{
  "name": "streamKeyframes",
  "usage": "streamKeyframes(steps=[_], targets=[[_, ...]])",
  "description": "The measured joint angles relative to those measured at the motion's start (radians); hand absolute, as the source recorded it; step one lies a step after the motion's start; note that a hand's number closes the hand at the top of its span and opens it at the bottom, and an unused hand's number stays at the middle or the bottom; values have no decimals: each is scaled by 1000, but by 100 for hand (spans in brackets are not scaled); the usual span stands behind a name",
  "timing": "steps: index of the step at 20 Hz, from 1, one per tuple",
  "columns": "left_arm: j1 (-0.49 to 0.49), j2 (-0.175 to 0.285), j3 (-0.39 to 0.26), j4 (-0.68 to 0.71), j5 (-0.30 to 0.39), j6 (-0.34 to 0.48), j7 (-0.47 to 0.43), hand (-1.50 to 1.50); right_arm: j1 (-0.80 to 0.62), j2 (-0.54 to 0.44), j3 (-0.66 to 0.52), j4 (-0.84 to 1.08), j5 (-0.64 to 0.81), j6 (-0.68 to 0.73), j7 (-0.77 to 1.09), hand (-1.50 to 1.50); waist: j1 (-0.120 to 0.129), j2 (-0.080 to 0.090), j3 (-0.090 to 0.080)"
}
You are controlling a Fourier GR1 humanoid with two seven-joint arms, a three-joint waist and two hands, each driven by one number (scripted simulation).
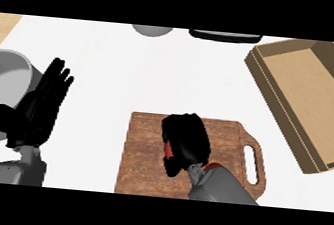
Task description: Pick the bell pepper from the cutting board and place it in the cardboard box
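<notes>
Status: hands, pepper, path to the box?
Right hand curled round bell pepper, over cutting board. Left hand open, resting at left beside pot. Nothing seen between board and cardboard box.

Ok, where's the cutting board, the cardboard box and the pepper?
cutting board (140, 155): head view, bare wood at its left side.
cardboard box (313, 92): head view, its bare inner floor.
bell pepper (167, 149): head view, red edge showing under the curled right hand (188, 136).

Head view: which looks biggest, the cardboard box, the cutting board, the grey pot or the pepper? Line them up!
1. cardboard box, cut off by the edge
2. cutting board, close behind
3. grey pot, partly out of view
4. bell pepper, mostly hidden under the right robot hand, so unsure
</notes>
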Motion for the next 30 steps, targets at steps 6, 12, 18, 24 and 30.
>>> streamKeyframes(steps=[6, 12, 18, 24, 30], targets=[[10, -5, 1, -4, -8, 6, -9, 0, -76, 2, 57, -110, 19, 84, 27, 150, -8, -2, 0], [-1, 5, 22, 22, 2, -1, -22, 0, -100, 2, 54, -322, 11, 151, 110, 150, -13, -4, 0], [31, 3, 11, -5, 4, -12, -18, 0, -163, 2, -51, -442, 34, 85, 262, 150, -11, -5, 0], [16, -4, 6, -26, -3, 7, 10, 0, -218, -27, -219, -491, 68, 90, 302, 150, -13, -4, 0], [18, -13, -3, -30, -12, 12, 8, 0, -255, -102, -431, -481, -5, 148, 260, 150, -13, -2, 0]])
